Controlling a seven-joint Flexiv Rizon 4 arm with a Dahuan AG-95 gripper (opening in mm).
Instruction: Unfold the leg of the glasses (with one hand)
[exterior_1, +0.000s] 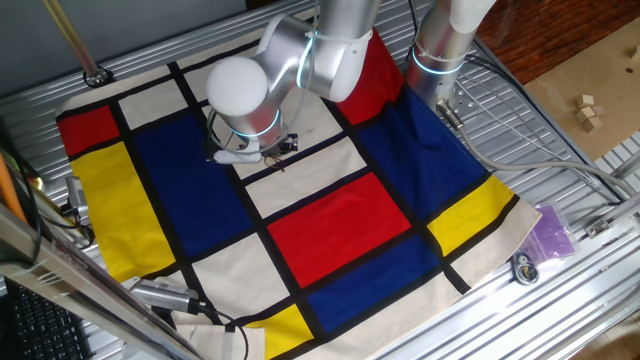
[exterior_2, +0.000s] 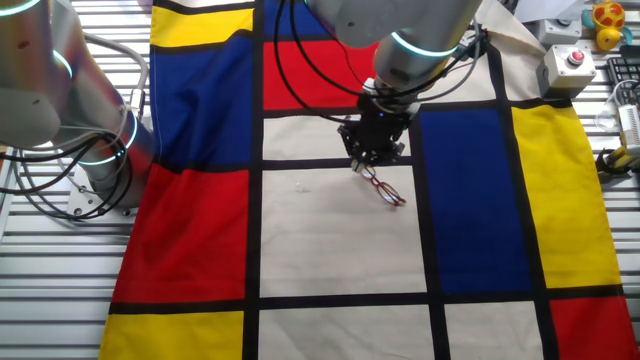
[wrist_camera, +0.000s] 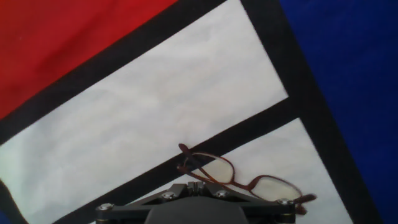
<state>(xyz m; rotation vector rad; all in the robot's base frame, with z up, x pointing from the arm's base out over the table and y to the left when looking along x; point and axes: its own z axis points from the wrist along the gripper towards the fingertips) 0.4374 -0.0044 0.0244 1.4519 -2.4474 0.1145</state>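
- The glasses (wrist_camera: 239, 179) (exterior_2: 384, 188) lie on a white square of the checked cloth (exterior_2: 330, 230), beside a black stripe.
- The gripper (exterior_2: 369, 160) hangs just above them; its fingers are closed together.

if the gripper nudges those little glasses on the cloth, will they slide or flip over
The glasses look thin-wired and light, so they would probably slide or pivot rather than resist. Lying flat, they seem unlikely to flip. The cloth may drag slightly; the thin frame could bend.

My fingertips show at the bottom of the hand view, closed together. The glasses (wrist_camera: 239, 179) sit partly behind my gripper (wrist_camera: 196, 210) body.
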